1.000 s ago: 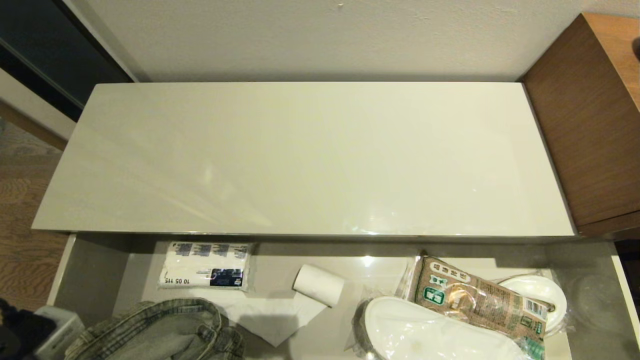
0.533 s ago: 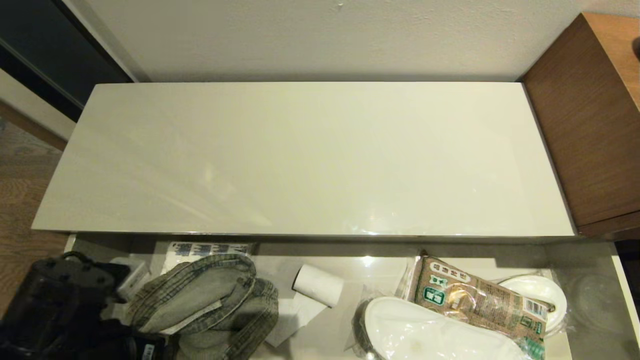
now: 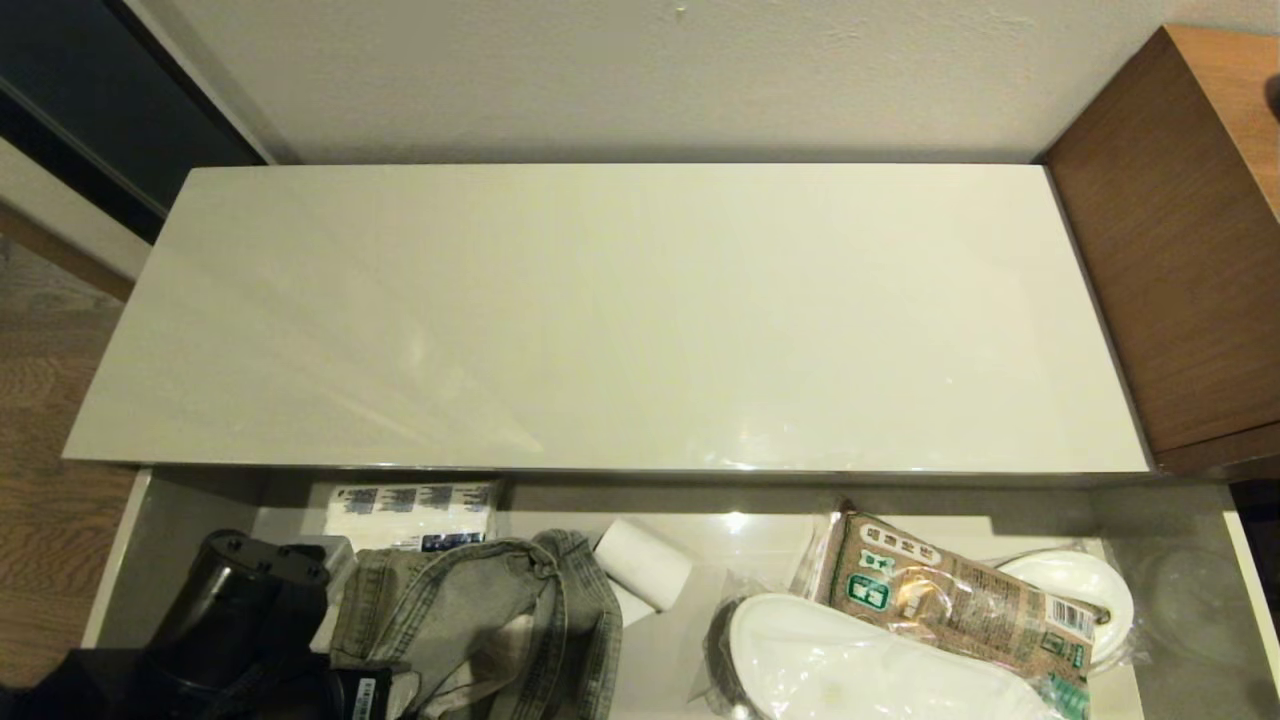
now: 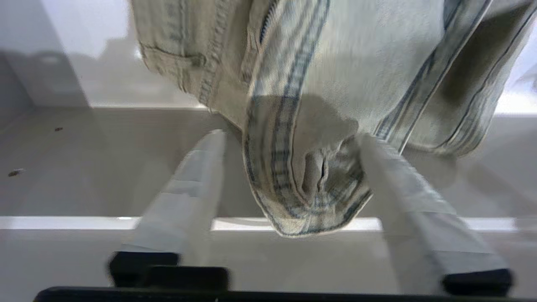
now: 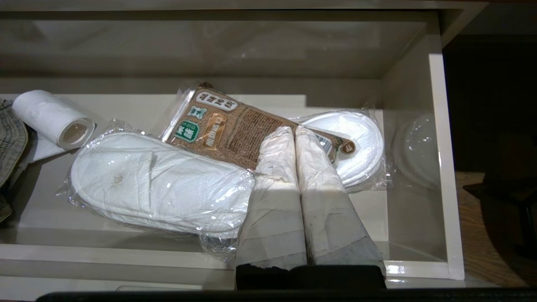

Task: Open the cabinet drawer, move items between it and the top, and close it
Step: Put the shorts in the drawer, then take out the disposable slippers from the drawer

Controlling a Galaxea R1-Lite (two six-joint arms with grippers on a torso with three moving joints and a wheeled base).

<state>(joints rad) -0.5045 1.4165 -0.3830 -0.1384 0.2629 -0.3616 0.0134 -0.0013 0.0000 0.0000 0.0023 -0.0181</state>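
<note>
Denim garment (image 3: 490,620) cut off at frame bottom, w/ left gripper (image 4: 289,138) fingers spread round it; right gripper (image 5: 295,134) fingers pressed together. Glossy beige top (image 3: 610,310) bare.

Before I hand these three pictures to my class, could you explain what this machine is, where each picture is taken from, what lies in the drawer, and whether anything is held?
It is a wheeled robot with two arms, each ending in a pincer. One picture looks down from its head; the other two come from cameras on its wrists. The cabinet drawer stands open below the glossy top. In it lie a denim garment, a paper roll, a printed white pack, wrapped white slippers and a brown packet resting on them. The left pincer stands open around a fold of the denim without clamping it. The right pincer is shut and empty, above the slippers and packet.
</note>
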